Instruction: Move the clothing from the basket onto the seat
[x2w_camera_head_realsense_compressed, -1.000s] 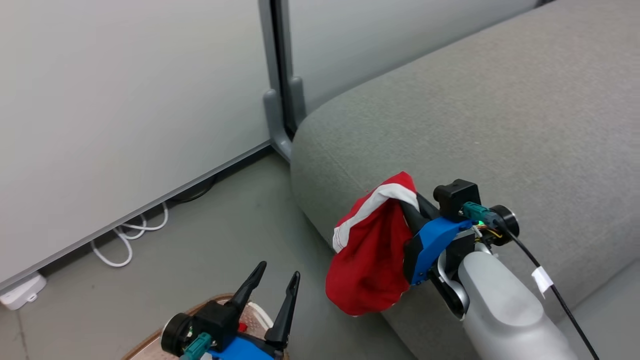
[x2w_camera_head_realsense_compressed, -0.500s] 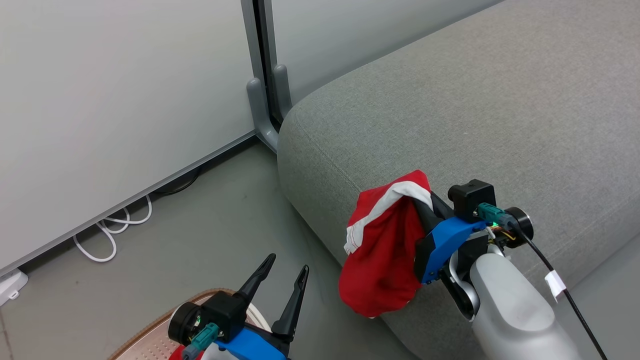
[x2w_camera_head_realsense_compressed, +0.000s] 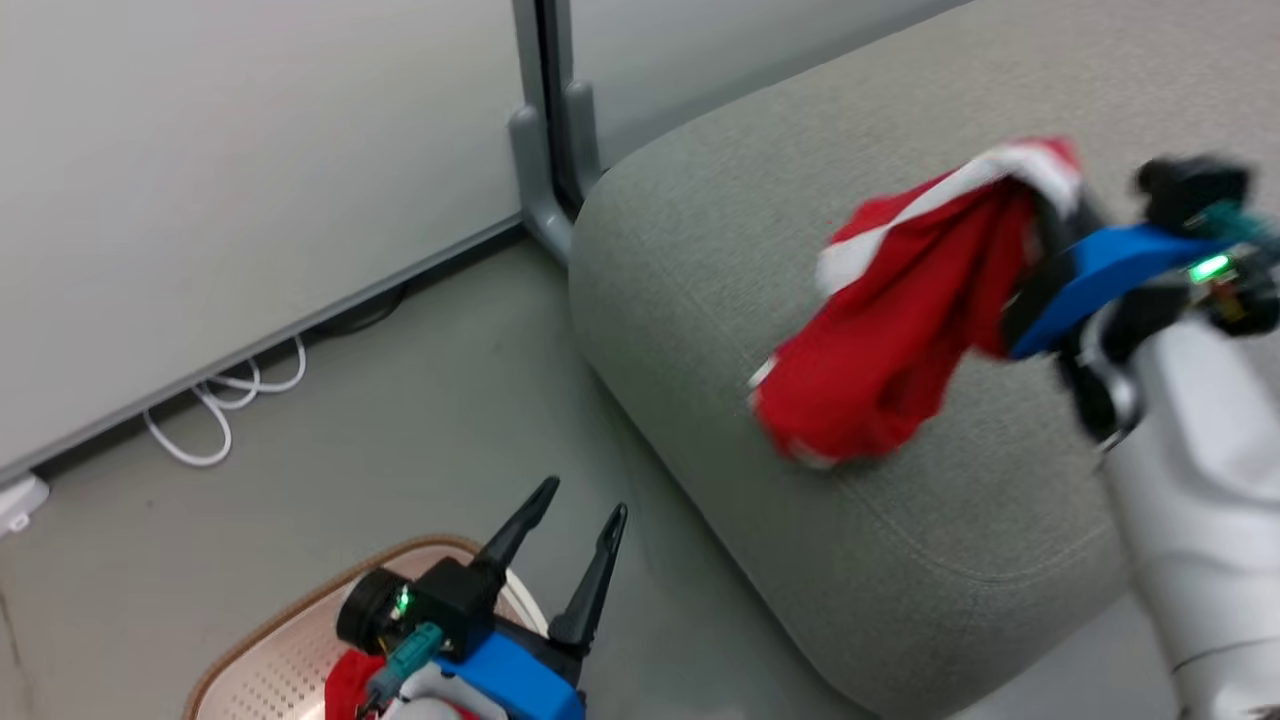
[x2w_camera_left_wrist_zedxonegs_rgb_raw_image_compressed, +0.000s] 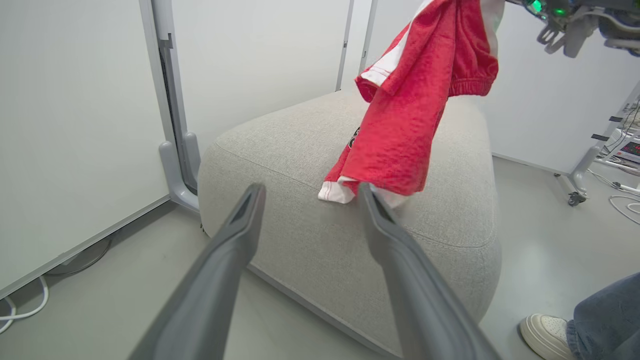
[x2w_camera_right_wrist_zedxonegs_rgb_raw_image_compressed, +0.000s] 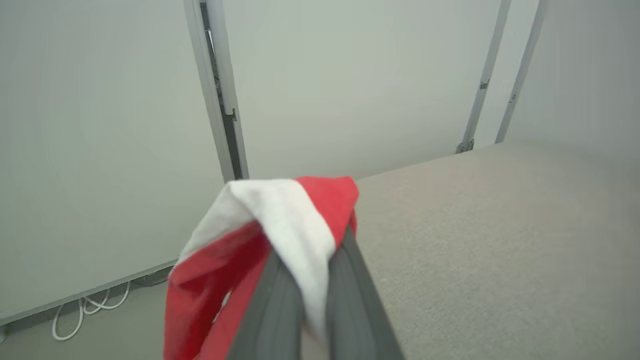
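A red jersey with white panels (x2w_camera_head_realsense_compressed: 890, 330) hangs from my right gripper (x2w_camera_head_realsense_compressed: 1040, 215), which is shut on its upper fold above the grey seat (x2w_camera_head_realsense_compressed: 720, 250). In the right wrist view the fingers (x2w_camera_right_wrist_zedxonegs_rgb_raw_image_compressed: 280, 300) pinch the white-and-red cloth (x2w_camera_right_wrist_zedxonegs_rgb_raw_image_compressed: 285, 215). From the left wrist view the jersey (x2w_camera_left_wrist_zedxonegs_rgb_raw_image_compressed: 415, 100) dangles over the seat (x2w_camera_left_wrist_zedxonegs_rgb_raw_image_compressed: 280, 150), its hem low at the seat's top near the front corner. My left gripper (x2w_camera_head_realsense_compressed: 583, 500) stands open and empty above the basket (x2w_camera_head_realsense_compressed: 250, 640), which holds more red clothing (x2w_camera_head_realsense_compressed: 345, 690).
Pale partition panels (x2w_camera_head_realsense_compressed: 200, 150) with a grey post and foot (x2w_camera_head_realsense_compressed: 545, 180) stand behind the seat. White cables (x2w_camera_head_realsense_compressed: 220, 410) lie on the floor by the panel. A person's shoe and trouser leg (x2w_camera_left_wrist_zedxonegs_rgb_raw_image_compressed: 550, 335) are near the seat's right end, beside a wheeled stand (x2w_camera_left_wrist_zedxonegs_rgb_raw_image_compressed: 585, 175).
My right gripper has lifted the jersey from beside the seat's front edge up and over the seat top. The left gripper stays open over the basket. The camera has shifted slightly.
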